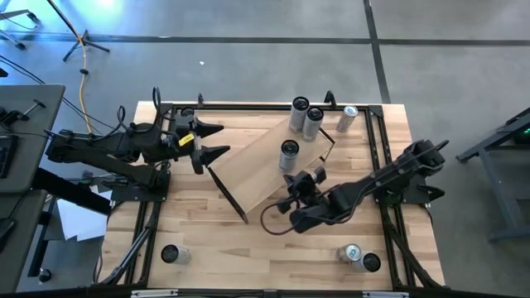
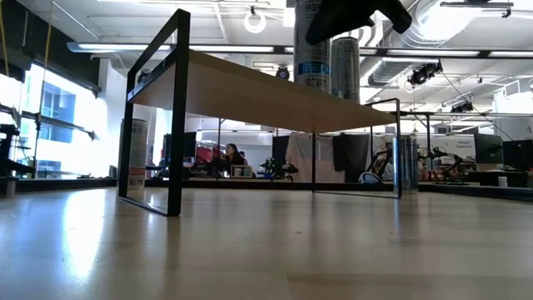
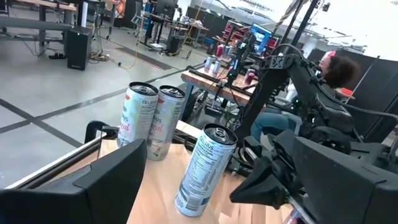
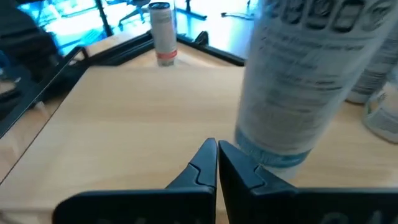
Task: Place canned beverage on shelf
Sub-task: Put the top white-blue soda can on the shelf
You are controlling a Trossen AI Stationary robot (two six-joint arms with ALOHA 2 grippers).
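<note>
Right gripper (image 4: 216,163), jaws together, sits just beside an upright can (image 1: 289,155) on the shelf (image 1: 265,161); left gripper (image 1: 217,141) waits, jaws apart.

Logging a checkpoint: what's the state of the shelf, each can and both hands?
shelf: standing diagonally on the table.
near can: upright on shelf, ungripped.
far can pair: upright on shelf, side by side.
front-left can: upright on table, off shelf.
left hand: open, empty.
right hand: shut, empty, beside near can.
</note>
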